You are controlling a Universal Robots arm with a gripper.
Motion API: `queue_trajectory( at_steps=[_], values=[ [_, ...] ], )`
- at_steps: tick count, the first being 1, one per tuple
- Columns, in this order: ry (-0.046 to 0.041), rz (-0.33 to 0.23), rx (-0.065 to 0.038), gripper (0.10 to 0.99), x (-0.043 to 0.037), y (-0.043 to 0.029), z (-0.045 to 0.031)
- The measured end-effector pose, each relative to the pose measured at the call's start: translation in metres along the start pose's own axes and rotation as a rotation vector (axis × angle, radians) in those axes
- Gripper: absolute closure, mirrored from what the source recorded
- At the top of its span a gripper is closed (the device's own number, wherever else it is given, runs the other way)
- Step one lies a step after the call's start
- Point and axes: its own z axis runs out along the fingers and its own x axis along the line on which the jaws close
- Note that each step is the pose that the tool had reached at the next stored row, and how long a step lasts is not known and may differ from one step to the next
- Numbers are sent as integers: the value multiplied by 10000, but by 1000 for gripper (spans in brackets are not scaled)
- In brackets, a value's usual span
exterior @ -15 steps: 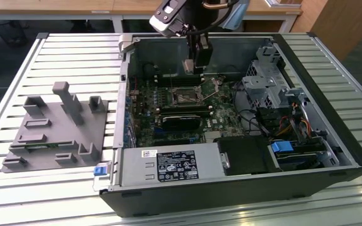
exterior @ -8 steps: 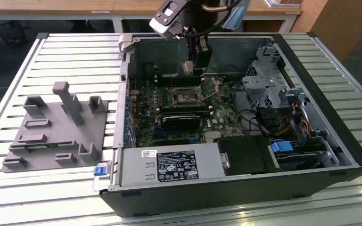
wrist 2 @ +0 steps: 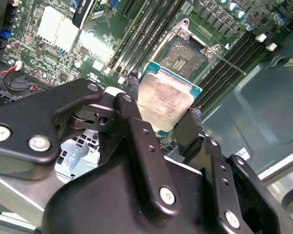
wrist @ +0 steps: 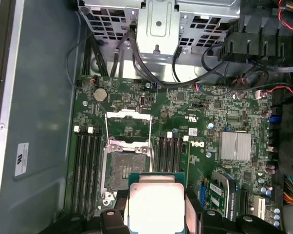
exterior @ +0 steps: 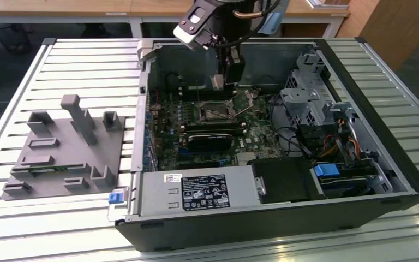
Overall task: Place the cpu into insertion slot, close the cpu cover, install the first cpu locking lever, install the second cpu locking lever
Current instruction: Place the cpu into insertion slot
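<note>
Fingers (wrist 2: 191, 127) of my end effector (wrist 2: 162, 102) clamp the cpu (wrist: 156, 207), in the exterior view at twelve o'clock of the open insertion slot (exterior: 213, 112).

In the second wrist view the end effector (wrist 2: 164, 99) hides two opposite edges of the cpu (wrist 2: 167, 92).

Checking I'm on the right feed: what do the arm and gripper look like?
The arm end is black, carrying a white-and-silver camera block with a red mark, and black cables looping beside it. The gripper is matte black: jointed link bars fastened with silver screws, ending in two slim fingers with rough black pads.
</note>
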Motion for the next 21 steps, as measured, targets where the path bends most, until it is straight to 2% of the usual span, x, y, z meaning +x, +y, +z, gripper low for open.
queue_trajectory(
  at_steps=[2,14,21],
  values=[
    [-31,-2,2,545,2,-2,22],
    [-31,-1,19,545,89,-8,193],
    [-31,-1,28,545,155,-8,248]
  ],
)
